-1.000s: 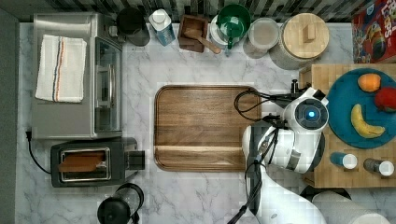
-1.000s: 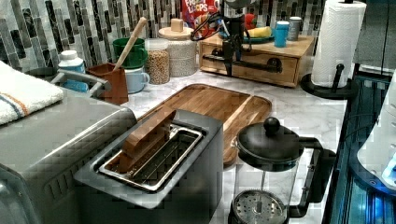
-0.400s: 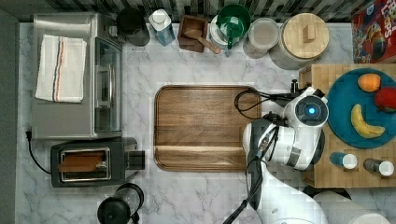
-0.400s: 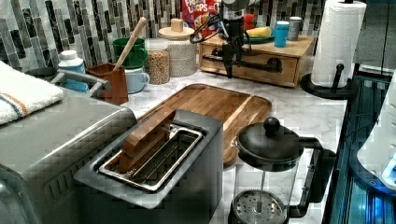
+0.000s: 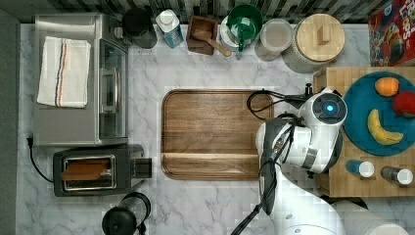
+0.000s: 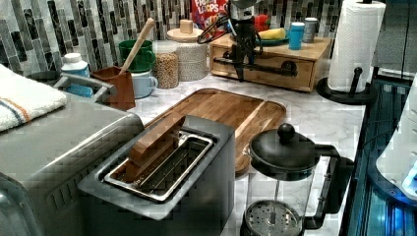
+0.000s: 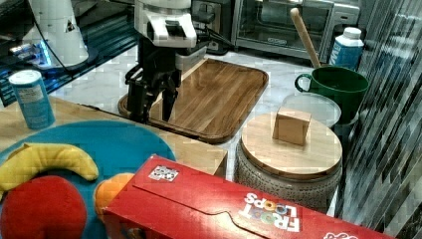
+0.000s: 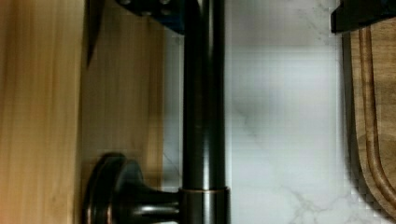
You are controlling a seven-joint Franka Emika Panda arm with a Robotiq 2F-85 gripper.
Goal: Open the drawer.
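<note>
The open claw (image 6: 239, 66) straddles the stiff black bar handle (image 8: 203, 93); the drawer (image 6: 268, 69) probably slides easily if held mid-bar.

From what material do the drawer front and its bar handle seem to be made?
The drawer front looks like pale, matte wood, with visible grain. Its bar handle seems to be dark metal with a bronze-like sheen: glossy reflections and coppery edges on the post.
</note>
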